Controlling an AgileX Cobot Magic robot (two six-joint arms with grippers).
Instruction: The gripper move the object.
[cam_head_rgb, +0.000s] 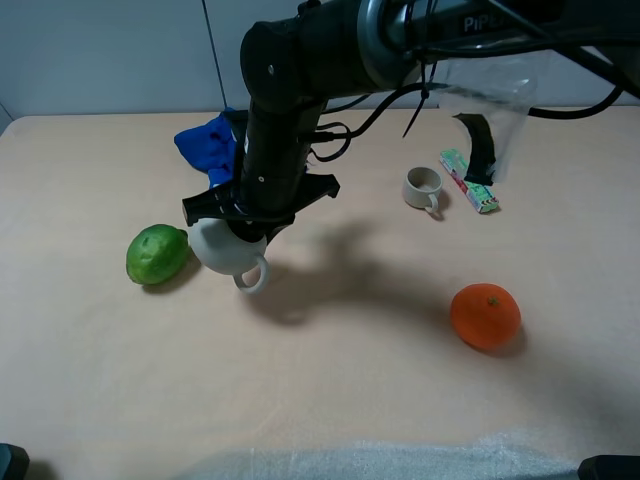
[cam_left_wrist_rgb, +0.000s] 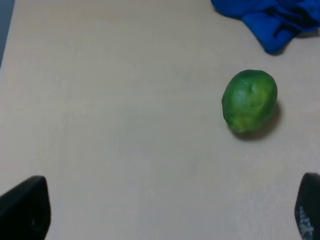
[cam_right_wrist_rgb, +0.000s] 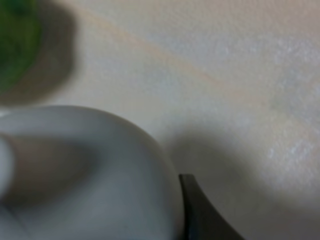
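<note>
Off-white pot (cam_head_rgb: 225, 248), right of the lime (cam_head_rgb: 156, 254), is pinched at its rim by the right hand (cam_head_rgb: 241, 221); left hand (cam_left_wrist_rgb: 165, 215) spread over the bench (cam_head_rgb: 330, 400).

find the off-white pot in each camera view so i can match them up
Exterior high: the off-white pot is left of centre, just right of the green lime, partly under the black arm.
Left wrist: not in it; only the lime and a blue cloth show.
Right wrist: it fills the picture's lower left, close and blurred.
Shared landmark: the lime, a green blur in the right wrist picture's upper left corner.
</note>
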